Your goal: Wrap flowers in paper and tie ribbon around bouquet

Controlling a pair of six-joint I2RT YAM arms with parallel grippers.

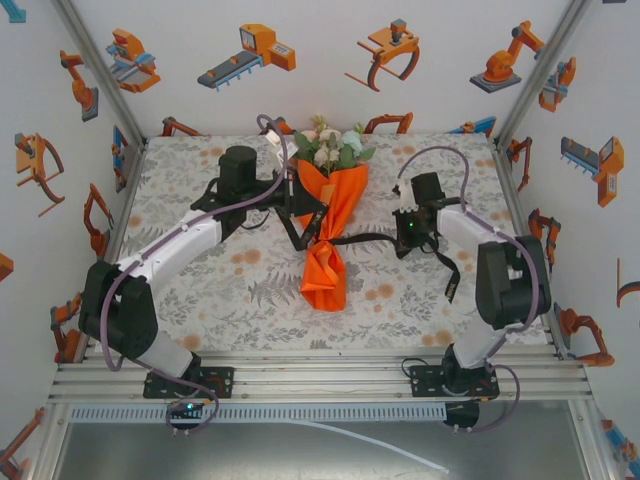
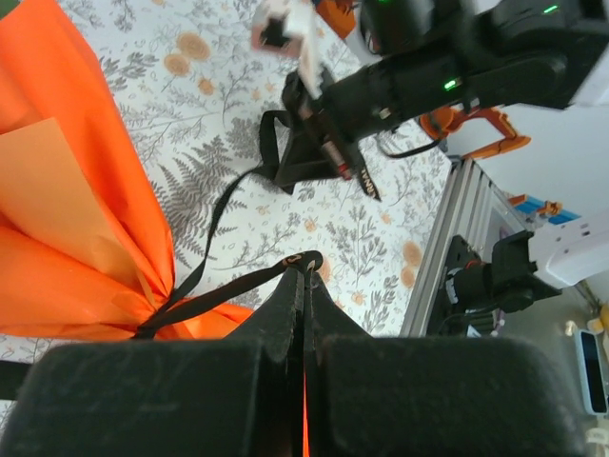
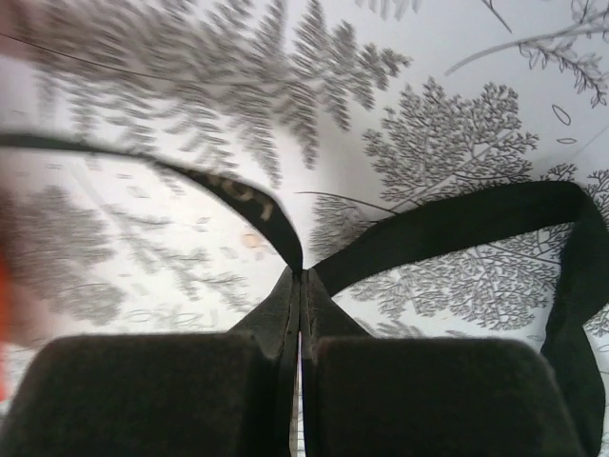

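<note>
Grey fern-print cloth [image 1: 200,290] covers the table between walls papered with cartoon robot arms. We see the bouquet [image 1: 325,235] lying mid-table, its flowers [image 1: 333,147] pointing to the far edge and the orange paper [image 2: 67,190] pinched in at the waist by the black ribbon [image 2: 219,205]. The left gripper [image 2: 303,276], just beside the wrap, has its fingers fully closed on one strand. The right gripper [image 3: 301,281], off to the other side, has its own clamped tight on another. We judge the step in hand to be drawing the tie snug. It should go best with both ends pulled apart evenly and low, so the loop tightens at the waist without dragging the bundle sideways. The stems are hidden inside the paper. The right wrist view blurs at its left, and we cannot make out whether the strands are perhaps already crossed into a knot.
</note>
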